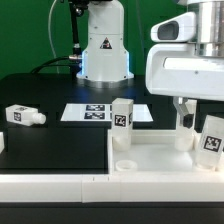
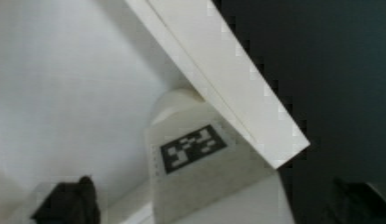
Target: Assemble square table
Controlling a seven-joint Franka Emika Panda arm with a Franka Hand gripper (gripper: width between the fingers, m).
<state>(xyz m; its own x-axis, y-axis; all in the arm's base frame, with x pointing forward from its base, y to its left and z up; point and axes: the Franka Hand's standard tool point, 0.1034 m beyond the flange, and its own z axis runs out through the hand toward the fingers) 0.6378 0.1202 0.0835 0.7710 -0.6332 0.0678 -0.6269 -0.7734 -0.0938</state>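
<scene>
While the arm hangs over the exterior view's right edge, one square table slab (image 1: 150, 152) lies on the black bench (image 1: 40, 150) in the lower right of that frame. Four tagged legs show: a first leg (image 1: 25, 116) lying at middle left, a second leg (image 1: 122, 126) upright at the slab's left corner, a third leg (image 1: 211, 140) at the right edge under the arm, and a fourth leg behind the gripper's finger at the slab's back right corner. One marker board (image 1: 95, 113) lies at centre. In the wrist view the jaws stand spread, a dark fingertip (image 2: 65, 203) clear of the third leg (image 2: 193, 148), which stands between them beside the slab's rim (image 2: 216, 80).
</scene>
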